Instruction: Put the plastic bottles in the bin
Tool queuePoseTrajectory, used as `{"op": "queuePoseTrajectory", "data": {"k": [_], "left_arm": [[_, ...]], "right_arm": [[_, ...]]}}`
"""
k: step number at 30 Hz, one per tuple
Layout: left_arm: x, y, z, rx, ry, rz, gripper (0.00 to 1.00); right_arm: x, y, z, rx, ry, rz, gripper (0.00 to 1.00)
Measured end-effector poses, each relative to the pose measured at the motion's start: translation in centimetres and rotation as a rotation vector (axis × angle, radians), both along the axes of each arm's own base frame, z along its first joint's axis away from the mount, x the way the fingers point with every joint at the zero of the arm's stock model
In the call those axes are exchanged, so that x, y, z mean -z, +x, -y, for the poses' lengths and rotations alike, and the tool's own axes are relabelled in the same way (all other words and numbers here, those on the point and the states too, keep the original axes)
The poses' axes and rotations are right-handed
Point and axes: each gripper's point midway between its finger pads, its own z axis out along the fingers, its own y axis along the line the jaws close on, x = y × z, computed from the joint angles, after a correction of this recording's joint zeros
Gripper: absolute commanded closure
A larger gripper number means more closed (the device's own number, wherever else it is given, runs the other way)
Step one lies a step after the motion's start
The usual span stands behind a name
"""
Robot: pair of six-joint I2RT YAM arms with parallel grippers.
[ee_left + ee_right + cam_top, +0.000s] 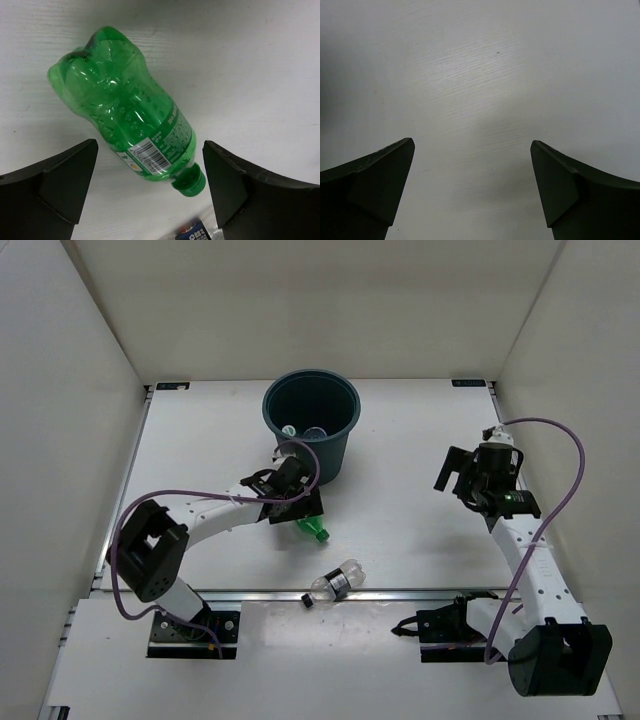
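Squarely above the all-green bottle [125, 110] lying on the table [250, 60], the left gripper [150, 155] hovers with jaws wide apart; the right gripper [472, 160] hangs equally open, holding nothing

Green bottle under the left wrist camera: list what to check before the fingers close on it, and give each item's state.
1. Left gripper fingers open: ok.
2. Green bottle lying on its side, label end and cap between the fingers: ok.
3. Fingers low enough to catch the bottle: cannot tell.
4. Bin upright, mouth unblocked: ok.
5. Right gripper open over bare table, far from bin and green bottle: ok.
6. Clear bottle with dark band lying apart from the green one: ok.
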Motion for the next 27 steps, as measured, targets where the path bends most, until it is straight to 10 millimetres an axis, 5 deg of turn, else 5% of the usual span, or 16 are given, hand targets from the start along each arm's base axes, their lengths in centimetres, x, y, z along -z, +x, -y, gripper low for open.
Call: {"op": "queuePoseTrajectory", "data": {"k": [4, 8, 15, 20, 27], "left_arm": [[1.2, -0.2, 0.1, -0.006, 0.028, -0.014, 0.09], [2.6, -1.2, -0.4, -0.014, 0.050, -0.045, 0.29], [1.1, -2.4, -3.7, -0.063, 0.061, -0.033, 0.58], [-6.4, -0.5, -7.5, -0.163, 0.003, 0.143, 0.60], [-24.8, 4.9, -9.4, -0.224, -0.090, 0.589, 0.49]], "right_arm": [[1.3, -0.7, -0.3, -0.014, 0.013, -0.030, 0.01], [1.5, -0.9, -0.5, -0.023, 0.020, -0.030, 0.01], [1.7, -0.9, -1.0, -0.031, 0.041, -0.026, 0.01], [1.8, -0.6, -1.9, -0.052, 0.053, -0.025, 0.01], [2.8, 0.2, -4.0, -0.109, 0.081, -0.046, 0.01]]}}
